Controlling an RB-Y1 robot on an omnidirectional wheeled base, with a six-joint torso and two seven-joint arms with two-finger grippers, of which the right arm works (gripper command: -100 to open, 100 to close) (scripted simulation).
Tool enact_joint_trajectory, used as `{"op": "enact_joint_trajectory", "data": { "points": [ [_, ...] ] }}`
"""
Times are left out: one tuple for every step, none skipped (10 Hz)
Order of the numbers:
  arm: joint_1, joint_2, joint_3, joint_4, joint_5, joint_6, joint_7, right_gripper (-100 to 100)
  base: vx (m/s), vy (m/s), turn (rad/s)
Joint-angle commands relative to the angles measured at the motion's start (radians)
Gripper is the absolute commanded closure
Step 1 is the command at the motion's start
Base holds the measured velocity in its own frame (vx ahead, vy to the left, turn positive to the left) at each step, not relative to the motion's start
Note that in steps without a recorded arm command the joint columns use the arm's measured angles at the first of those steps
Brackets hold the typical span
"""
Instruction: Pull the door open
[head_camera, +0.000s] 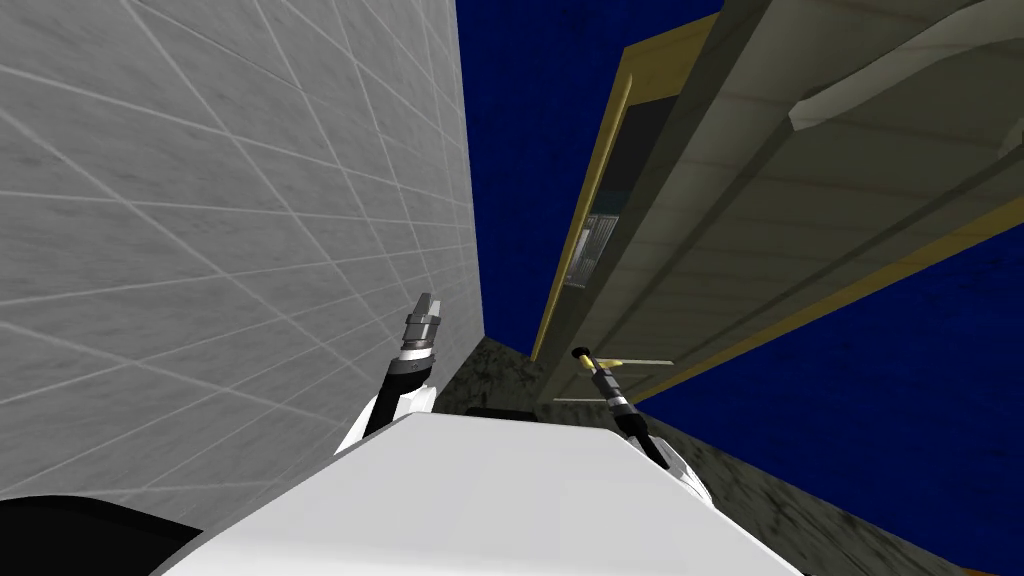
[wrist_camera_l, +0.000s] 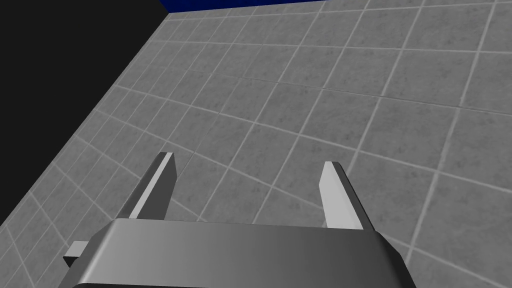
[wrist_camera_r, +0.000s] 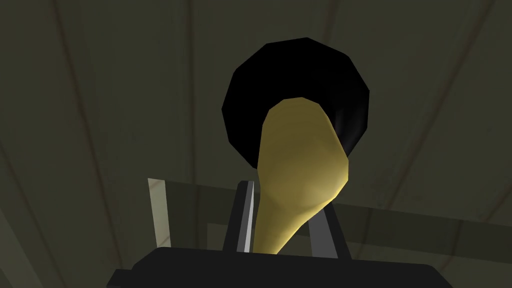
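Note:
The door (head_camera: 760, 200) is an olive-grey panel in a yellow frame (head_camera: 600, 190), rising on my right. Its yellow lever handle (wrist_camera_r: 300, 165) springs from a round black rosette (wrist_camera_r: 300, 75). My right gripper (wrist_camera_r: 285, 220) is partly open around the handle, with a gap between the lever and the right finger. In the head view the right gripper (head_camera: 583, 356) sits at the door's low edge, where the handle (head_camera: 640, 362) runs off to the right. My left gripper (head_camera: 425, 303) is raised by the tiled wall, open and holding nothing (wrist_camera_l: 250, 165).
A grey tiled wall (head_camera: 220, 230) stands close on my left. A dark mottled floor strip (head_camera: 500, 370) runs between the wall and the door. Deep blue surfaces (head_camera: 530, 150) lie beyond. A dark gap (head_camera: 620, 200) shows between the frame and the door's edge.

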Motion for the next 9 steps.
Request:
{"op": "enact_joint_trajectory", "data": {
  "points": [
    [0.013,-0.009,0.001,0.010,0.002,-0.029,-0.008,100,-0.123,-0.051,0.165],
    [0.018,-0.012,0.001,0.013,0.002,-0.038,-0.010,100,-0.186,-0.087,0.172],
    [0.027,-0.019,0.001,0.019,0.003,-0.057,-0.015,100,-0.196,-0.089,0.166],
    [0.032,-0.023,0.001,0.023,0.004,-0.068,-0.018,100,-0.146,-0.080,0.110],
    [0.037,-0.026,0.002,0.026,0.004,-0.079,-0.021,100,-0.110,-0.058,0.100],
    [0.047,-0.033,0.002,0.034,0.006,-0.101,-0.027,100,-0.148,-0.073,0.186],
    [0.057,-0.041,0.002,0.041,0.007,-0.123,-0.033,100,-0.189,-0.079,0.189],
    [0.066,-0.047,0.003,0.047,0.008,-0.142,-0.038,100,-0.186,-0.058,0.169],
    [0.074,-0.052,0.003,0.053,0.009,-0.158,-0.042,100,-0.178,-0.066,0.149]
  ]
}}
